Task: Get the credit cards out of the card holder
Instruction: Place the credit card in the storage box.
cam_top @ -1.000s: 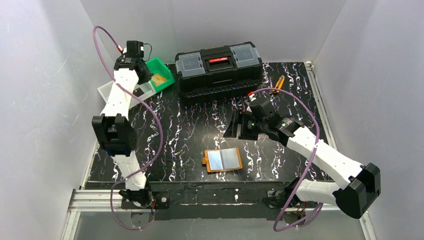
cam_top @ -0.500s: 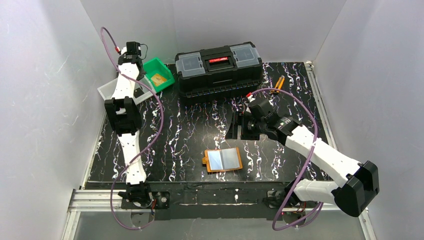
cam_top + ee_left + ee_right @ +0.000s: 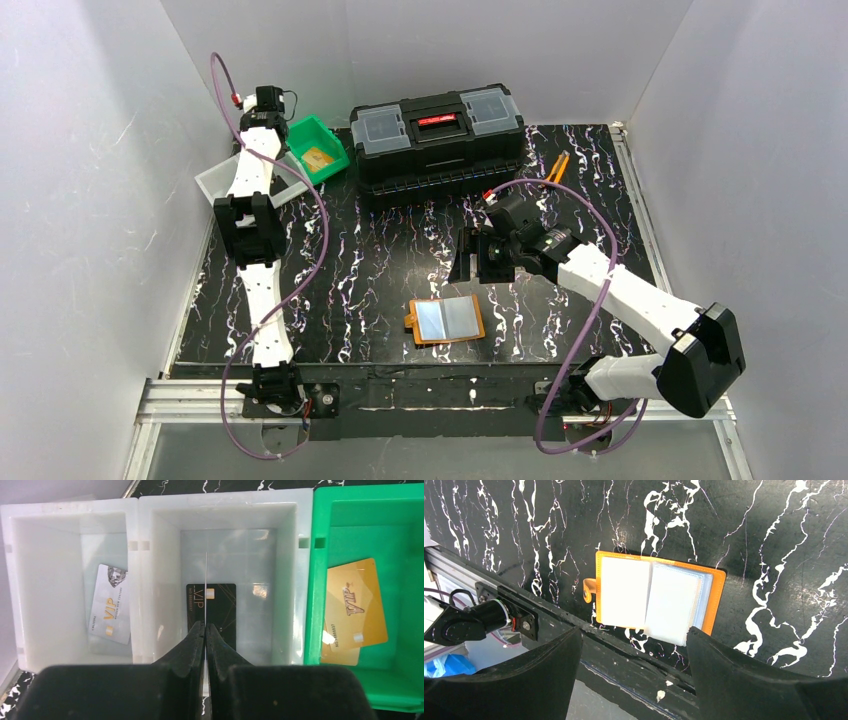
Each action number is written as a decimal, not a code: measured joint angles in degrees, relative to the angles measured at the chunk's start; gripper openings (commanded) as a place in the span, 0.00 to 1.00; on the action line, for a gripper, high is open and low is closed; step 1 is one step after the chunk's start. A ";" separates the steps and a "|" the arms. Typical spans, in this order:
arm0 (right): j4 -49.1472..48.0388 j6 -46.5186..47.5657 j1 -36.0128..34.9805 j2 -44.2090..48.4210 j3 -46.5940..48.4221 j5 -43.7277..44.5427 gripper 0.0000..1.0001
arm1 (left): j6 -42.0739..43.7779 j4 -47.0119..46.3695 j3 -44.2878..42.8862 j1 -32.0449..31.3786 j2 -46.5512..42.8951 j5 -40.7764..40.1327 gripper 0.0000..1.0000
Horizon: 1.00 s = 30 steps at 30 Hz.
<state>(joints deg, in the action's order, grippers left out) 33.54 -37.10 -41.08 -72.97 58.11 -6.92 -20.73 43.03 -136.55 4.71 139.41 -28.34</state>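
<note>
Credit cards (image 3: pixel 220 611) read "VIP"; left gripper (image 3: pixel 205 626) pinches one edge-on; right gripper (image 3: pixel 633 636) wide near card holder (image 3: pixel 659 597).

I see left gripper (image 3: pixel 205 628) pinching edge-on card (image 3: pixel 206 580) over middle white bin (image 3: pixel 160 555); black card (image 3: pixel 222 610) inside, silver card (image 3: pixel 109 611) in bin left of it (image 3: pixel 45 555), gold cards (image 3: pixel 356 602) in green bin (image 3: pixel 400 540) right of it.

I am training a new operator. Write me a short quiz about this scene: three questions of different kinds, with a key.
1. True or false: the card holder lies open on the table.
2. Which bin holds the gold cards? A) left white bin B) middle white bin C) green bin
3. Fill in: the right gripper is ____; the left gripper is shut on a thin ____.
Key: 1 true; 2 C; 3 open, card.
</note>
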 measured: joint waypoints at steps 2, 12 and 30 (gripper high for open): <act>-0.09 0.04 0.09 -0.24 0.00 -0.37 0.83 | 0.26 0.42 0.00 0.00 0.00 -0.83 0.00; -0.22 0.09 0.11 -0.42 0.00 -0.55 0.85 | 1.33 1.49 -1.86 0.02 2.89 -2.34 0.43; 0.44 -0.26 0.13 -0.35 -0.02 0.96 0.87 | -2.16 -0.98 20.79 -1.95 -20.02 13.90 0.67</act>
<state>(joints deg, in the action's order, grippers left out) 33.98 -37.36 -40.95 -73.32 58.08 -5.96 -22.90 42.04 -115.77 2.76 119.39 -14.44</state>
